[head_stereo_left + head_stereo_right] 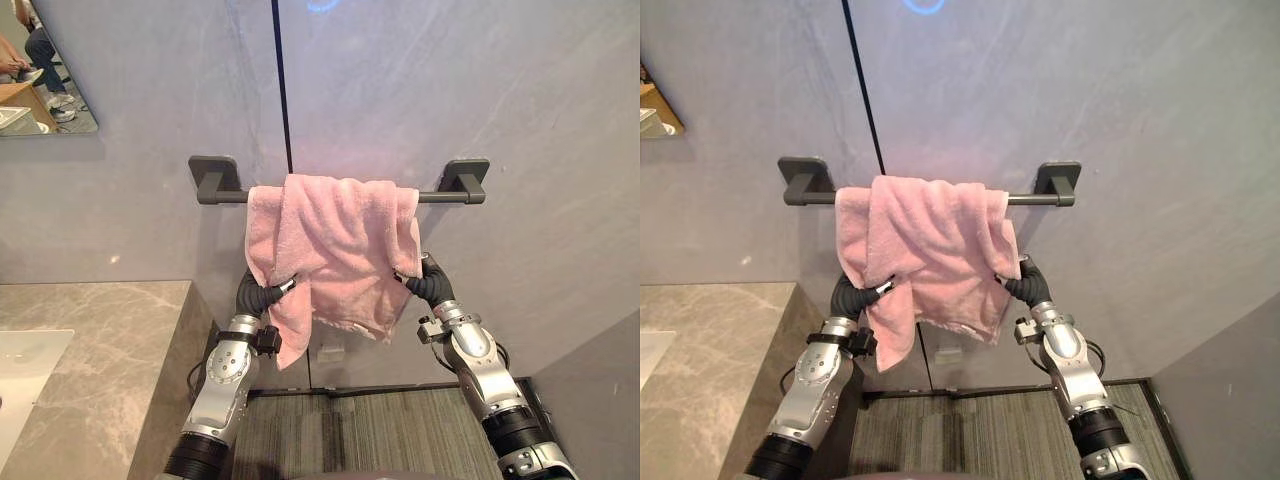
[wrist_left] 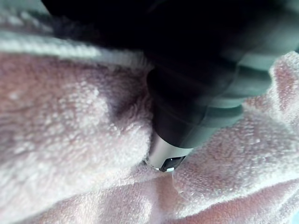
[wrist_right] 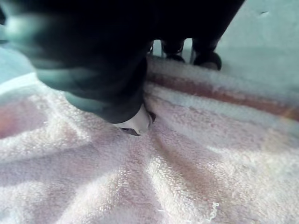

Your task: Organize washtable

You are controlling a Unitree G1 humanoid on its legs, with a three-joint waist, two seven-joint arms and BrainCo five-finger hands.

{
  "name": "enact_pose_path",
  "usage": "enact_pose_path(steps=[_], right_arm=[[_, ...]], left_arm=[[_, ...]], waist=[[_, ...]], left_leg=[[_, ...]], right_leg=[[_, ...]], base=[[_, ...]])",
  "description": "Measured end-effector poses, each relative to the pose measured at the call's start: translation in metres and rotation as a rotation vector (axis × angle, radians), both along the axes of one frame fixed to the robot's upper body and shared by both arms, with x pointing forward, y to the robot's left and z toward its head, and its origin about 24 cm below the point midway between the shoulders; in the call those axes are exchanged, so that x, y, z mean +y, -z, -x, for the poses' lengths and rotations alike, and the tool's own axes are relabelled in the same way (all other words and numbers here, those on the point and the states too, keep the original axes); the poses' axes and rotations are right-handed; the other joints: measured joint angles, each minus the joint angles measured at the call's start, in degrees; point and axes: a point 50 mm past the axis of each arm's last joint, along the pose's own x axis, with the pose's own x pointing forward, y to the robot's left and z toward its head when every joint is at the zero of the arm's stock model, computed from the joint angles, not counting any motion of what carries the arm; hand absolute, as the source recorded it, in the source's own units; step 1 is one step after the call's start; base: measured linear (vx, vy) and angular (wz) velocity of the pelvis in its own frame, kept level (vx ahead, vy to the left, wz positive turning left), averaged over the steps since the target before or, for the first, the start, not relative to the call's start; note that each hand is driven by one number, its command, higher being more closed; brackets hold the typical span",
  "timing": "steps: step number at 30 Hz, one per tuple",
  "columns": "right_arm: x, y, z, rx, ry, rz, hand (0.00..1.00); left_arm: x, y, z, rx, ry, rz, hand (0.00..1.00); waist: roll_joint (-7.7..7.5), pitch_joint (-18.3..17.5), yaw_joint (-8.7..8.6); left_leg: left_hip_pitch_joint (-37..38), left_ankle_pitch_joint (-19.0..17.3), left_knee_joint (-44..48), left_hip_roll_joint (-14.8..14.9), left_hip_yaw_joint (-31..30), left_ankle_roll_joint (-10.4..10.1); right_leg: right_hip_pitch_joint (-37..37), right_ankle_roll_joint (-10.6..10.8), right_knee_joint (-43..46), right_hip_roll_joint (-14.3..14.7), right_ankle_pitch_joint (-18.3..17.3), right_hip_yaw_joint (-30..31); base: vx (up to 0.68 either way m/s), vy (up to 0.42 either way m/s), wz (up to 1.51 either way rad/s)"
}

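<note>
Grey wall (image 1: 470, 90) rail (image 1: 438, 197) bears a pink towel (image 1: 335, 245); left robot hand (image 1: 262, 296) and right robot hand (image 1: 426, 284) meet its edges. Cloth hides both grips; cannot tell.

- A dark towel bar (image 1: 440, 197) is fixed level on the grey stone wall, with a blocky bracket at each end.
- A pink towel (image 1: 335, 250) hangs over the bar, rumpled and uneven. It covers most of the rod and leaves a short bare stretch beside each bracket.
- The towel's folds hang down in front of the wall, lowest below the bar's left half.
- A grey marble countertop (image 1: 110, 370) stands left of the bar and lower, its right edge short of the towel.
- A white sink basin (image 1: 25, 380) is set into the countertop's left part.
- Striped carpet floor (image 1: 370, 430) lies under the bar.
</note>
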Motion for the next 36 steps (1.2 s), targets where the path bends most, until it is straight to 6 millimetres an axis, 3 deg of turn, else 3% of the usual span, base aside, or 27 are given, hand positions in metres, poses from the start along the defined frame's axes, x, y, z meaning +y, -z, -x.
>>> enact_pose_path(steps=[26,33,34,35,36], right_arm=[[-0.001,0.014,0.000,0.058,-0.003,0.006,1.00],[0.003,0.015,-0.003,0.053,-0.003,0.007,1.00],[0.004,0.013,-0.005,0.044,-0.003,0.010,1.00],[0.004,0.012,-0.006,0.041,0.000,0.009,0.00],[0.002,0.012,-0.006,0.038,0.010,0.010,0.00]], left_arm=[[0.009,0.014,-0.001,0.059,-0.073,0.041,1.00],[0.011,0.015,-0.001,0.058,-0.083,0.042,1.00],[0.012,0.015,-0.001,0.056,-0.085,0.042,0.00],[0.012,0.015,-0.001,0.056,-0.085,0.042,0.00],[0.012,0.016,-0.001,0.060,-0.088,0.049,0.00]], waist=[[-0.30,0.1,-0.06],[-0.18,0.1,-1.19],[-0.14,0.1,-1.34],[-0.11,0.1,-1.35],[-0.10,0.1,-1.37]], left_leg=[[0.4,0.0,-0.2,-0.2,-1.1,0.0],[0.5,0.2,-1.2,-0.3,-1.2,-0.2],[0.5,0.2,-1.3,-0.3,-1.2,-0.2],[0.5,0.2,-1.3,-0.3,-1.2,-0.2],[0.5,0.2,-1.3,-0.3,-1.2,-0.2]], right_leg=[[0.0,0.2,1.7,-0.3,-1.4,-1.2],[0.0,0.1,0.7,-0.2,-1.2,-1.4],[0.1,0.1,0.5,-0.2,-1.2,-1.5],[0.2,0.0,0.4,-0.2,-1.2,-1.5],[0.7,0.0,-0.1,-0.1,-1.0,-1.5]], base=[[0.00,-0.004,0.02],[0.00,0.000,0.00],[0.00,0.000,0.00],[0.00,0.000,0.00],[0.00,0.000,0.00]])
